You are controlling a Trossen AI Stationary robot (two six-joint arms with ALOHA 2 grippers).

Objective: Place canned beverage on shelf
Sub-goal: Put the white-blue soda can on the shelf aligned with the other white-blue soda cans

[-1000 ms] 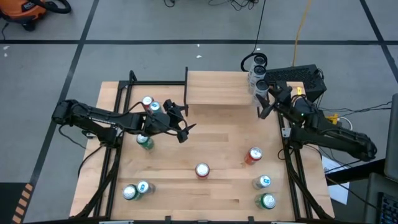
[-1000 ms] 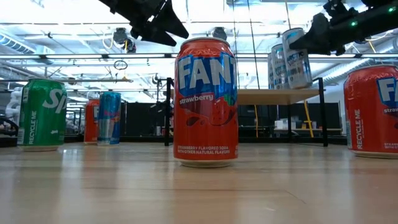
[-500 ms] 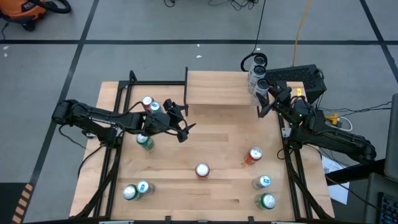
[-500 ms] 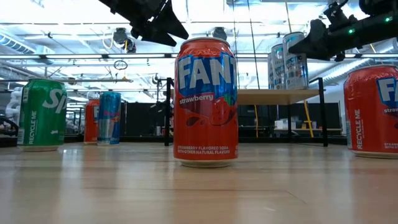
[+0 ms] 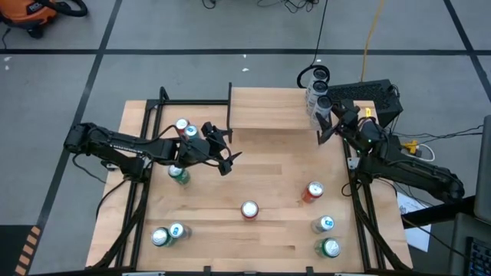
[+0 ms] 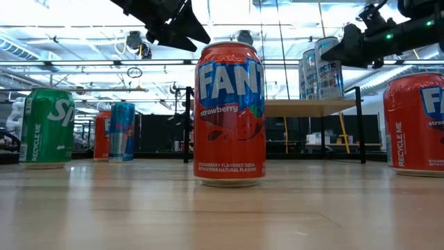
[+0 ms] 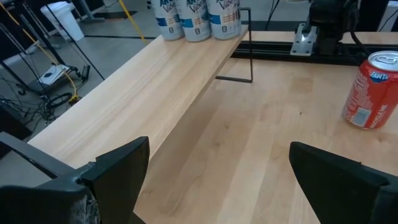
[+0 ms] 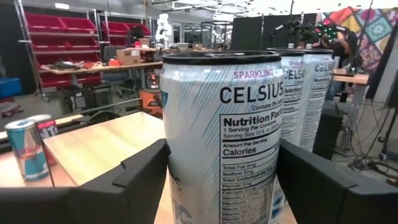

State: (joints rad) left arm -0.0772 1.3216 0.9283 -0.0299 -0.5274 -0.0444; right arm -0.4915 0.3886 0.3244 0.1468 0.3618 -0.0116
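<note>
On the big light-wood tabletop (image 5: pixel 268 176), the largest thing is the shelf (image 5: pixel 268 111), a small raised light-wood board on thin black metal legs, sitting at the back edge around the middle.

My two dark arms reach in from either side. My left gripper (image 5: pixel 226 147) hangs above the left half of the table, in front of the shelf's left end, and it's spread wide with nothing between its fingers (image 7: pixel 124 162). My right gripper (image 5: pixel 326 130) is up at the shelf's right end, level with the cans there.

Those cans are a row of three tall white Celsius cans (image 7: pixel 194 18), upright on the board's right end, running front to back and just about touching each other. The frontmost white Celsius can (image 5: pixel 323 107) stands on the shelf and sits right in the mouth of my right gripper. Whether I'm actually squeezing it or not, I honestly can't tell from these views.

Down on the table there's a red Fanta strawberry can (image 6: pixel 229 111) standing front and centre, and a second red can (image 5: pixel 313 192) off to its right. A green Sprite can (image 6: pixel 45 125) stands on the left side, and a slim blue can (image 6: pixel 122 132) is next to another red one farther back.
</note>
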